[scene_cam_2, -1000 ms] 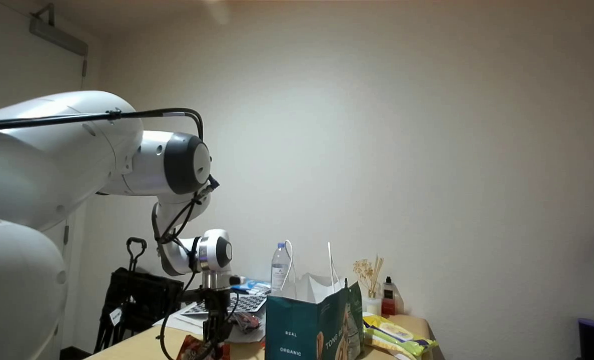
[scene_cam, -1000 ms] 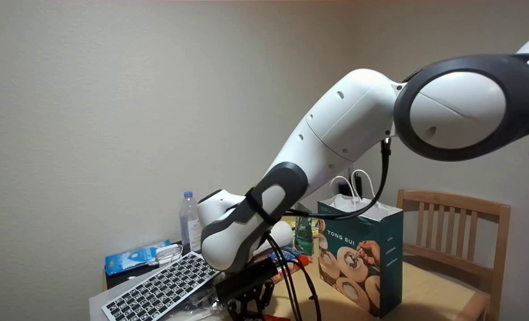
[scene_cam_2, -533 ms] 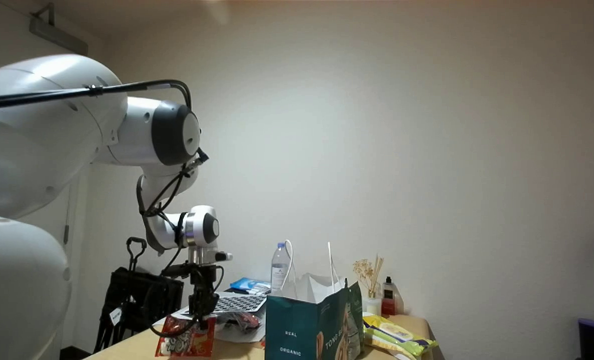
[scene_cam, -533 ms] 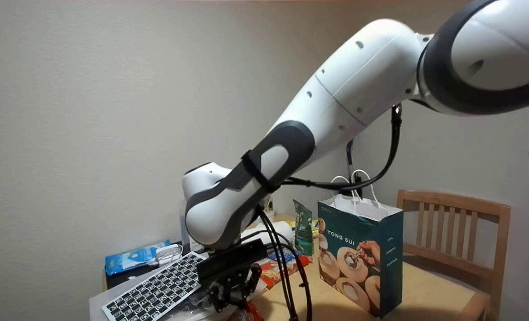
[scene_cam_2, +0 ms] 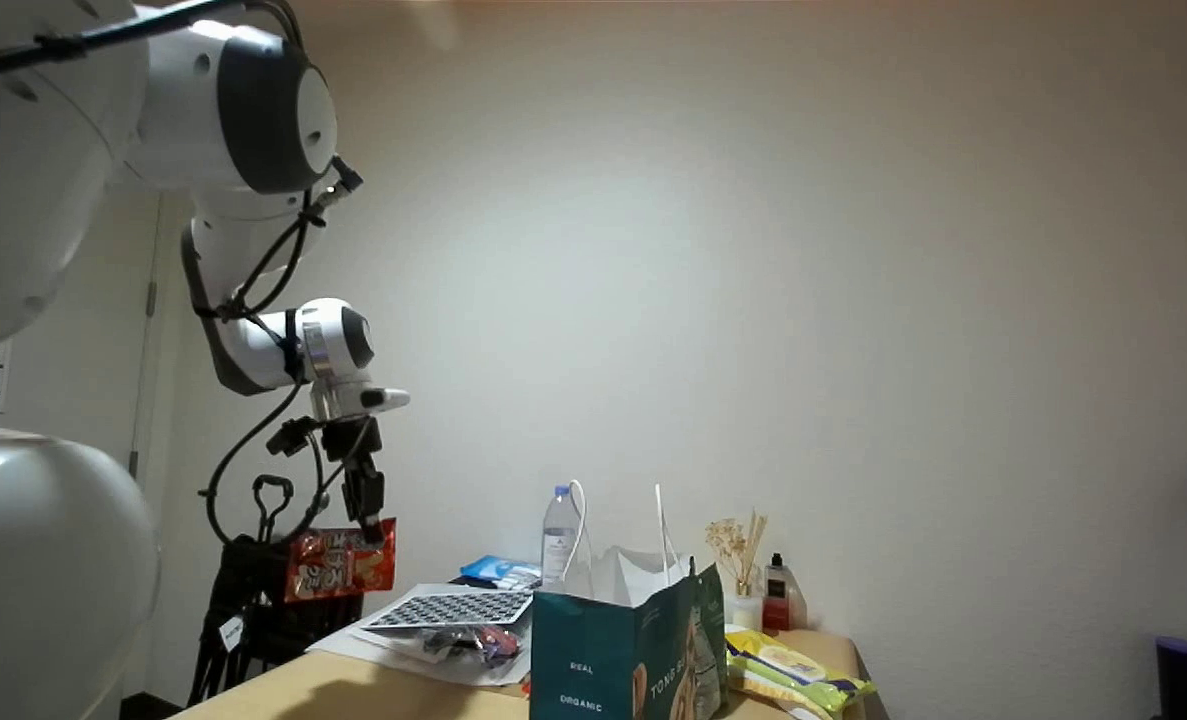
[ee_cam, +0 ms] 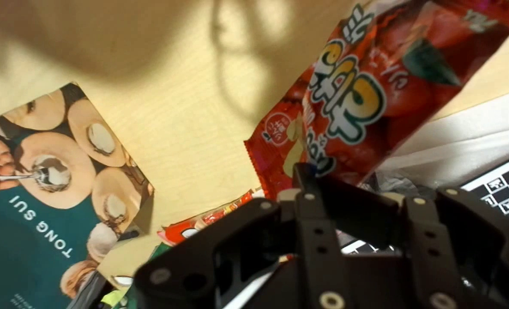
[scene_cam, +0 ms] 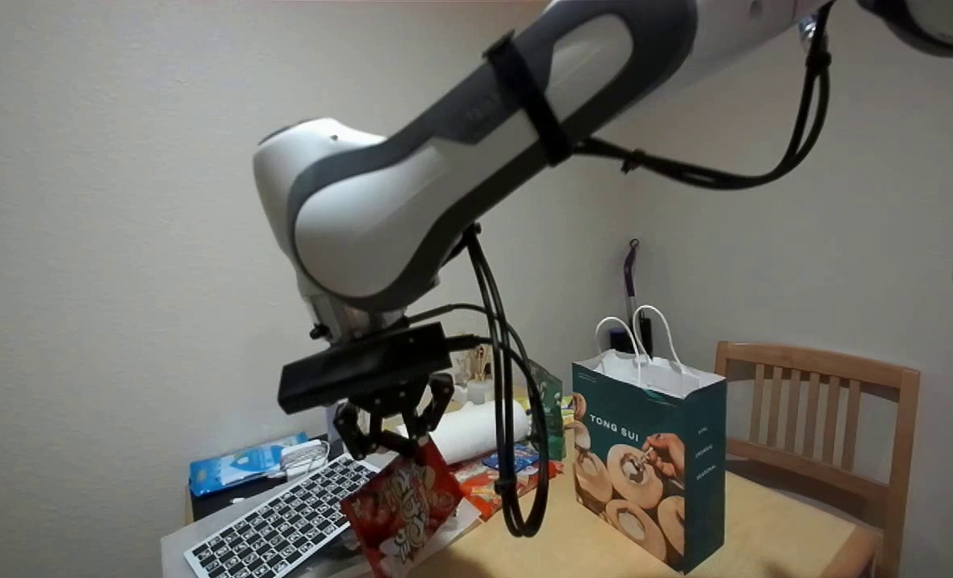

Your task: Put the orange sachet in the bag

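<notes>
The orange sachet (scene_cam: 404, 510) is a flat orange-red packet with white and yellow lettering. It hangs tilted in the air from my gripper (scene_cam: 421, 445), above the table near the patterned board. It also hangs from the gripper (scene_cam_2: 371, 528) in an exterior view, where the sachet (scene_cam_2: 321, 565) is above the table's height. In the wrist view the gripper (ee_cam: 314, 176) is shut on an edge of the sachet (ee_cam: 365, 94). The bag (scene_cam: 629, 457) stands upright on the table, apart from the gripper, with its top open and white handles up. It also shows in the wrist view (ee_cam: 35, 231).
A black-and-white patterned board (scene_cam: 283, 522) lies below the gripper. Another red packet (scene_cam: 504, 482) and a white roll (scene_cam: 476, 429) lie between board and bag. A green pouch (scene_cam: 552, 409) stands beside the bag. A wooden chair (scene_cam: 821, 457) is behind the table. A bottle (scene_cam_2: 559, 540) stands at the back.
The gripper has risen with the sachet in it, lifting it off the table, and has moved left in both exterior views. The bag has not moved.
</notes>
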{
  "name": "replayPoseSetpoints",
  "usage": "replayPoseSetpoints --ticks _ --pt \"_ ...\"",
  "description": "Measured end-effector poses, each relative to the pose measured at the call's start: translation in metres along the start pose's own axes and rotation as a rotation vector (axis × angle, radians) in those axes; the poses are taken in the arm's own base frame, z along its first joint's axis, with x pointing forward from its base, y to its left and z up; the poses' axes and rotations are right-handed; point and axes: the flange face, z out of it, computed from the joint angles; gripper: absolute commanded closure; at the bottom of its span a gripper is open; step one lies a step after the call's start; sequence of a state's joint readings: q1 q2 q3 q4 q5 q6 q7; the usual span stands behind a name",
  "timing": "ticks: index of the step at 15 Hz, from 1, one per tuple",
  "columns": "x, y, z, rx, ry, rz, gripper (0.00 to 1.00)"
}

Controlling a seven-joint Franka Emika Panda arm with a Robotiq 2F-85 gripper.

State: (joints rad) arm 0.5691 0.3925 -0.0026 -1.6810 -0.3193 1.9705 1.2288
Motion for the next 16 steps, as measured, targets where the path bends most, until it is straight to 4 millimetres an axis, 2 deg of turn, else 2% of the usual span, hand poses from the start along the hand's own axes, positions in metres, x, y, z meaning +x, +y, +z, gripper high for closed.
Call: replayPoseSetpoints --ticks 2,6,8,10,12,16 --pt "-0.006 0.01 -0.019 0.01 0.005 0.013 0.97" --pt "-0.007 0.013 -0.011 -0.004 -0.004 0.013 0.99" --pt "-0.003 0.013 -0.018 -0.003 0.04 0.031 0.99" --pt "0.006 0.018 -0.041 0.003 0.139 0.096 0.99" --pt "0.012 0.033 -0.076 0.005 0.228 0.171 0.99" --pt "0.018 0.082 -0.144 0.007 0.336 0.37 0.97"
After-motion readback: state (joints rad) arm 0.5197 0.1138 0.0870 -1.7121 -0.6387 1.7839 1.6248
